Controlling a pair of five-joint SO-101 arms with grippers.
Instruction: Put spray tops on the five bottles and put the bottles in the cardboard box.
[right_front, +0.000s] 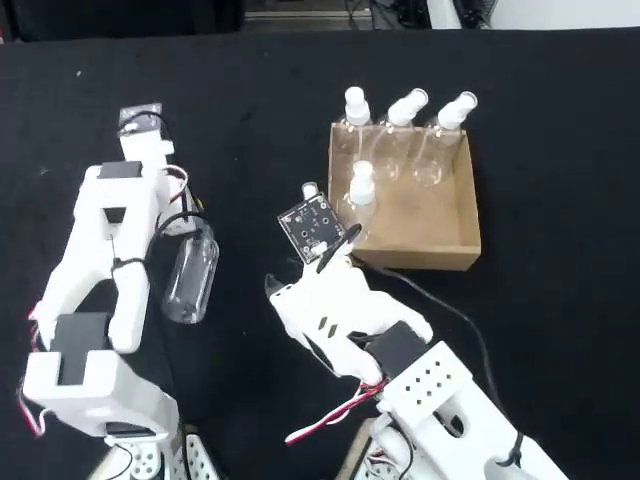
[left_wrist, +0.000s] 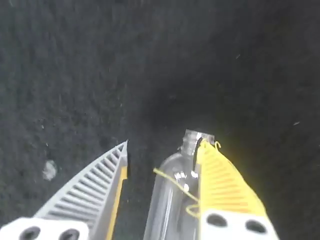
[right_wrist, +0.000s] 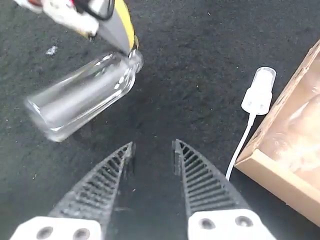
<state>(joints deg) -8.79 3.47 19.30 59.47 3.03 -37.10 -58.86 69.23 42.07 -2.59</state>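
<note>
Starting at the left, the clear uncapped plastic bottle (left_wrist: 172, 195) is seen between the parted left jaws, touched only by the yellow one, so it could slip if lifted. The right jaws are held narrowly apart, empty. The white spray top (right_wrist: 260, 92) lies just beside the brown cardboard box (right_wrist: 270, 170). Whether the bottle rests on the black surface (right_front: 560, 350) cannot be told
</note>
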